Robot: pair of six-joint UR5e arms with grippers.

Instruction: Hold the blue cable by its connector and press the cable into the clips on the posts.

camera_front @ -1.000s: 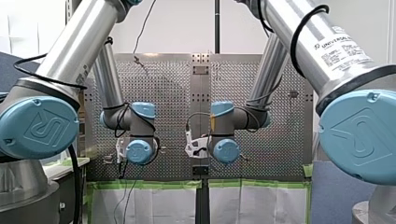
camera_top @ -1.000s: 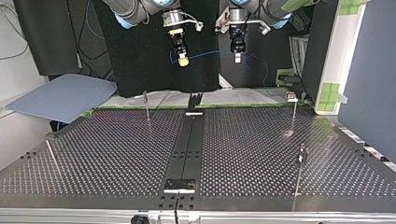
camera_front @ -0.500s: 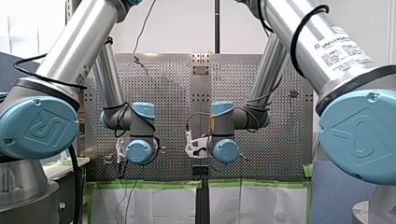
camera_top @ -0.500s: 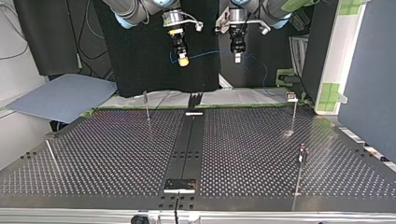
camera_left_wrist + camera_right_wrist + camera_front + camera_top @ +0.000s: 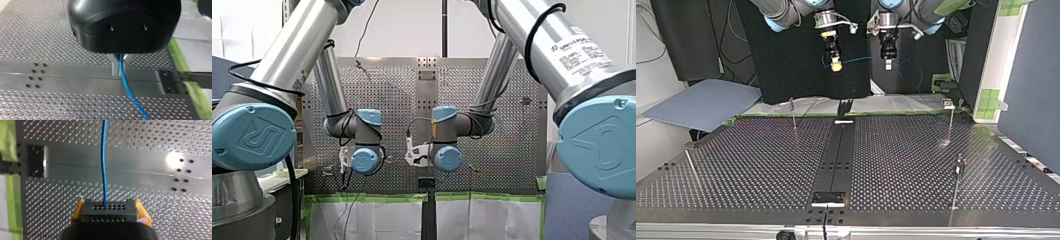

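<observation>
Both grippers hang high above the perforated table (image 5: 761, 170), close together. My right gripper (image 5: 835, 64), with yellow pads (image 5: 141, 212), is shut on the black connector (image 5: 108, 212). The blue cable (image 5: 103, 165) leaves the connector. It runs across to my left gripper (image 5: 888, 62) as a thin blue line (image 5: 858, 59). In the left wrist view the metal fingers (image 5: 115, 66) of my left gripper (image 5: 119, 73) are shut on the blue cable (image 5: 130, 92), which trails on past them. Thin posts (image 5: 793, 112) (image 5: 951, 120) (image 5: 958, 182) stand on the table with no cable in them.
A dark centre strip (image 5: 838, 155) runs along the table. A thin tilted rod (image 5: 692, 170) stands at the top view's left. A blue-grey sheet (image 5: 701, 102) lies beyond the table's far left corner. Green tape (image 5: 988, 100) marks a panel at the right.
The two grippers have drawn closer together and moved slightly down in the top view. In the front view both wrists moved toward the middle. Both grips are unchanged.
</observation>
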